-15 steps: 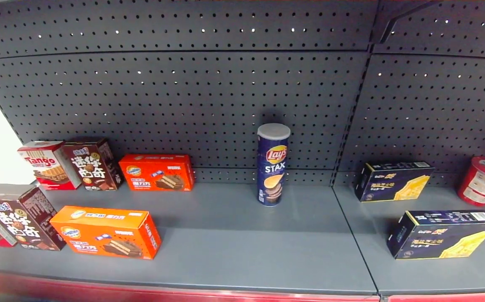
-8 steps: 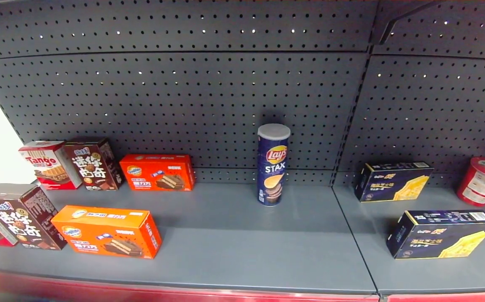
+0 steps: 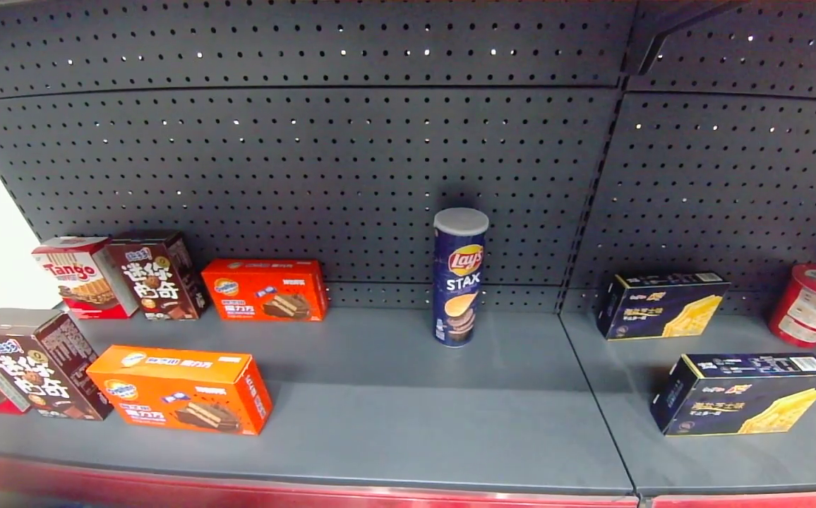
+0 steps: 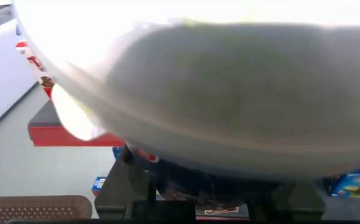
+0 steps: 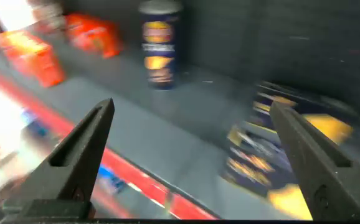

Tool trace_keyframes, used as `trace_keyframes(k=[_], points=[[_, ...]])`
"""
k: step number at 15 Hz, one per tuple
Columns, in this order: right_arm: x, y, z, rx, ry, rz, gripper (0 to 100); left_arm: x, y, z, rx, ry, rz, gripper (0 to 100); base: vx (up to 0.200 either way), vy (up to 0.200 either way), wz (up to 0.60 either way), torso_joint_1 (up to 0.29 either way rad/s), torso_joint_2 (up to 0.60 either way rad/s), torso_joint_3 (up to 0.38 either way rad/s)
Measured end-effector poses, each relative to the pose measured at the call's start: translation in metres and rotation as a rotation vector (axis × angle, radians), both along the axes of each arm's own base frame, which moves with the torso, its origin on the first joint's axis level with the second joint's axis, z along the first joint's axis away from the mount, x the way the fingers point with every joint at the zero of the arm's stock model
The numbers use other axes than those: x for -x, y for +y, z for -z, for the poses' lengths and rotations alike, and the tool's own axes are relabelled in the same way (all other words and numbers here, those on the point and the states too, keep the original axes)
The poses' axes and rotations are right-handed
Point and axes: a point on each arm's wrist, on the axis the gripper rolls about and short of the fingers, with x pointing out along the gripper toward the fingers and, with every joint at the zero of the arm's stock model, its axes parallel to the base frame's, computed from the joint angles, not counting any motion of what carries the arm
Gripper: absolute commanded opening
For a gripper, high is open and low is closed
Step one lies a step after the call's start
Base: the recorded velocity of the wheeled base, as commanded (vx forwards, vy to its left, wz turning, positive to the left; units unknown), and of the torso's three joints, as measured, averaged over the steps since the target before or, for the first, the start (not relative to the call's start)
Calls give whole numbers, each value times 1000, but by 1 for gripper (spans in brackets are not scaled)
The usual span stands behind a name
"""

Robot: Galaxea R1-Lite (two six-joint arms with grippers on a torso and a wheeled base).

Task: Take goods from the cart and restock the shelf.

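A dark blue chip can (image 3: pixel 459 275) with a grey lid stands upright at the back of the grey shelf (image 3: pixel 394 395). My right gripper (image 5: pixel 195 155) hovers open in front of the shelf with nothing between its fingers. The chip can (image 5: pixel 160 46) lies beyond it, and blue-and-yellow boxes (image 5: pixel 273 155) lie off to one side. My left gripper (image 4: pixel 214 199) is shut on a dark can (image 4: pixel 230 93), whose grey lid end looms very close to the camera and hides most of what lies behind it.
Orange boxes (image 3: pixel 178 389) (image 3: pixel 265 289), brown boxes (image 3: pixel 34 363) (image 3: pixel 157 275) and a red wafer box (image 3: pixel 82 276) crowd the shelf's left. Dark blue boxes (image 3: pixel 662 305) (image 3: pixel 743 391) and a red cup (image 3: pixel 812 303) sit on the right. Bare shelf lies around the chip can. A red lip (image 3: pixel 238 490) edges the front.
The head view has shifted very slightly. The goods on the shelf stand as before.
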Motion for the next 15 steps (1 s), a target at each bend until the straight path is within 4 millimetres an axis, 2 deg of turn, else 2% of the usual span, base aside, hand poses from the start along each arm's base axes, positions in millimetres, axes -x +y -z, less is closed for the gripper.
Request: trace_keyframes(k=[3,6,11,15], points=[[-48,28,-5,87,81,-149,100,-1,0,2,17,7,34,0,0,0,0,0,0,0],[-94,63,6,146,106,-247,100,-1,0,-1,31,2,53,0,0,0,0,0,0,0],[-168,115,24,174,140,-313,100,-2,2,-4,50,6,105,0,0,0,0,0,0,0],[-216,137,33,152,108,-361,100,-1,4,-10,66,-7,154,0,0,0,0,0,0,0]])
